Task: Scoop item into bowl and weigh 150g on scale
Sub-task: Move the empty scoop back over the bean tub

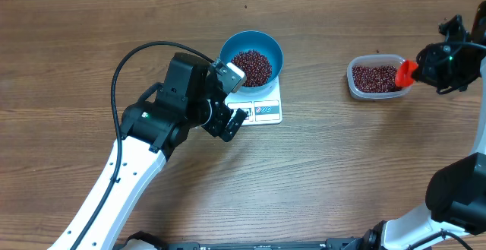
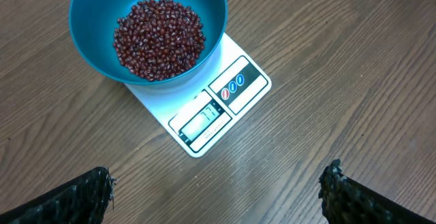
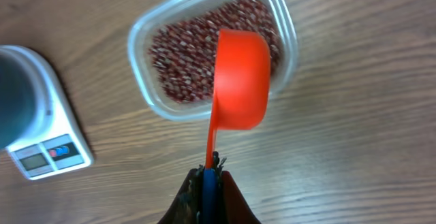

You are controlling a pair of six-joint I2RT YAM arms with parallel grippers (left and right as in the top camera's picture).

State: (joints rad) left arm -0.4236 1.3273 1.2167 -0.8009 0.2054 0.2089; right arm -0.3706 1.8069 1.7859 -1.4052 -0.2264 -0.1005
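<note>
Right wrist view: my right gripper clamped on the scoop handle, tub just ahead.
Left gripper: spread wide, empty, short of the scale.
Beans: in the bowl, on the scale.
Risk: a heaped scoop may overshoot; a nudge could skew the weighing.

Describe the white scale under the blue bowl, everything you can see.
The scale is a flat white rectangle, plastic by its look, lying level on the wooden table. One edge carries a small display, digits too blurred to read, beside a panel with red and blue ovals. The blue bowl of beans sits on its other end; nothing else touches it.
</note>
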